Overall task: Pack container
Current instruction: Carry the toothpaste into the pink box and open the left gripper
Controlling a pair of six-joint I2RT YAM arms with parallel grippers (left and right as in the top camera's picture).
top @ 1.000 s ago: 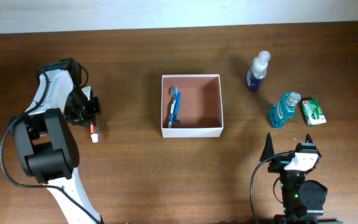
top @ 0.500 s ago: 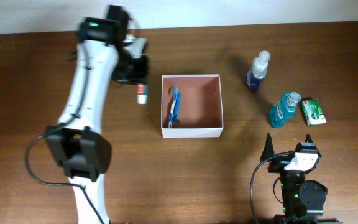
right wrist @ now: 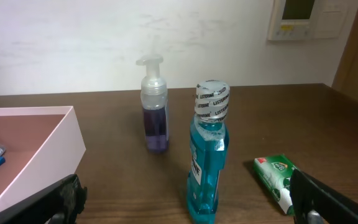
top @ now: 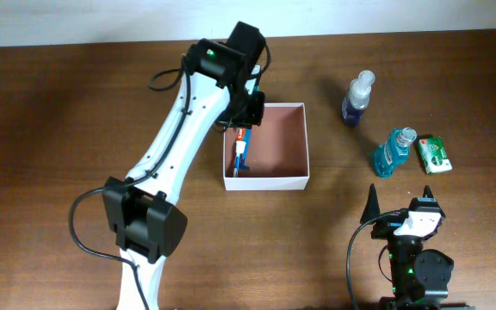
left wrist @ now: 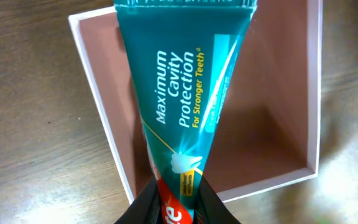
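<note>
The left claw point(top: 246, 119) is clamped on a teal toothpaste tube point(left wrist: 179, 106), held above the left side of the square, white-walled container point(top: 265, 182). The container sits mid-bench point(top: 58, 103) with a blue toothbrush point(top: 241, 159) inside. The right claw point(top: 399, 207) gapes wide, holding nothing.

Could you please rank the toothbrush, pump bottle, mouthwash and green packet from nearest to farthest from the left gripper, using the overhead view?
1. toothbrush, in the container, by the left gripper
2. pump bottle, right of the container
3. mouthwash, farther right
4. green packet, far right
</note>
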